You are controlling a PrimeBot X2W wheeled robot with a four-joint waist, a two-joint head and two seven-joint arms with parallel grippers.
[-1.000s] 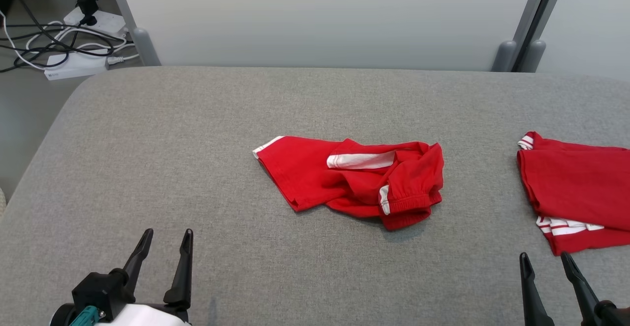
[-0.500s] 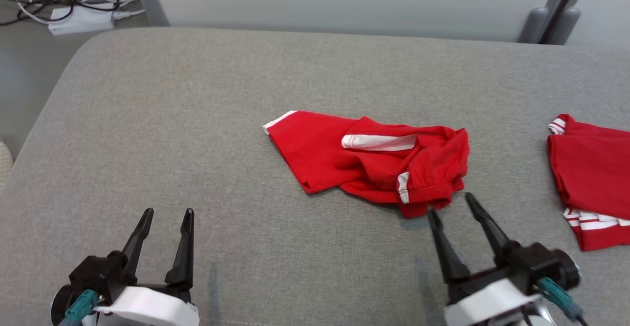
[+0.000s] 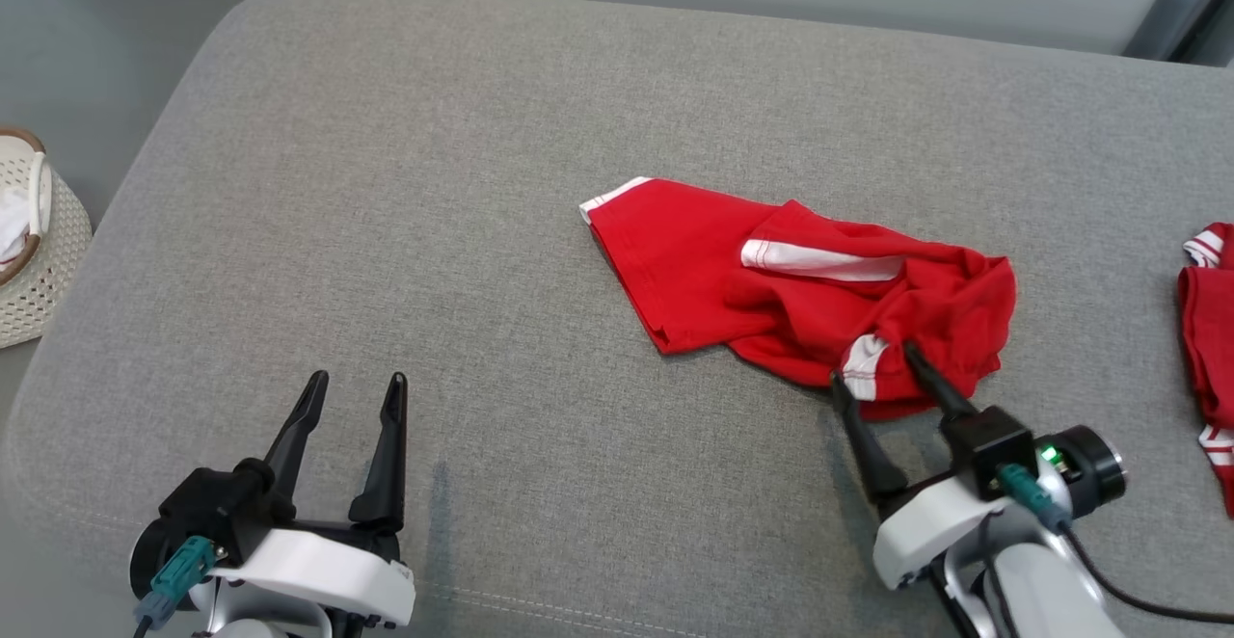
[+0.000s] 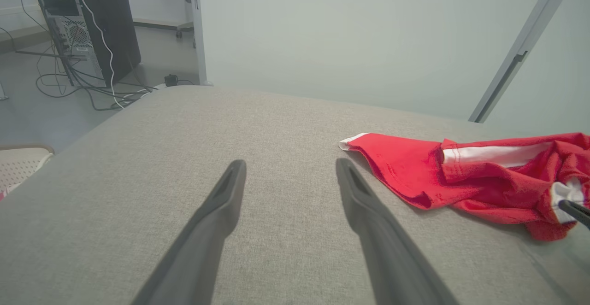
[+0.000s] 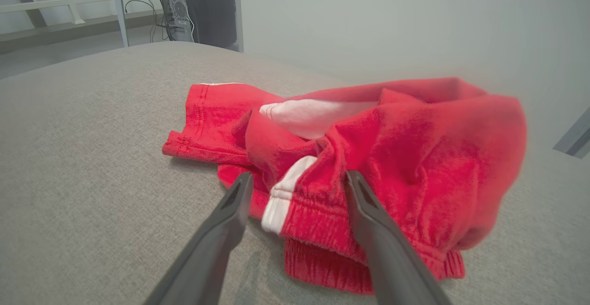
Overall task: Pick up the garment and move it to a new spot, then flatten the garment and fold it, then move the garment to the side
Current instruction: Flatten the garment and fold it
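1. The garment (image 3: 800, 301), a pair of red shorts with white side stripes, is seen crumpled near the middle of the grey padded bench (image 3: 434, 185). One leg is spread flat toward the left, while the rest is bunched up at the right.
2. The right gripper (image 3: 872, 364) is placed at the near edge of that bunched part. Its fingers are spread apart, and in the right wrist view the elastic waistband (image 5: 322, 231) and a white stripe end are seen lying between them. Nothing is clamped yet.
3. That spot is judged to be chosen because the gathered band stands proud of the bench and offers a thick fold to pinch. The flat leg would be harder to get under.
4. The left gripper (image 3: 357, 379) is held raised over bare bench, well apart from the garment, with its fingers open and empty. It is judged to be held back so that the lift can be made by one arm.
5. A second red garment (image 3: 1210, 330) is laid apart at the right edge.
6. The pick-up is judged to be the step in hand. Moving, flattening and folding are not yet done.
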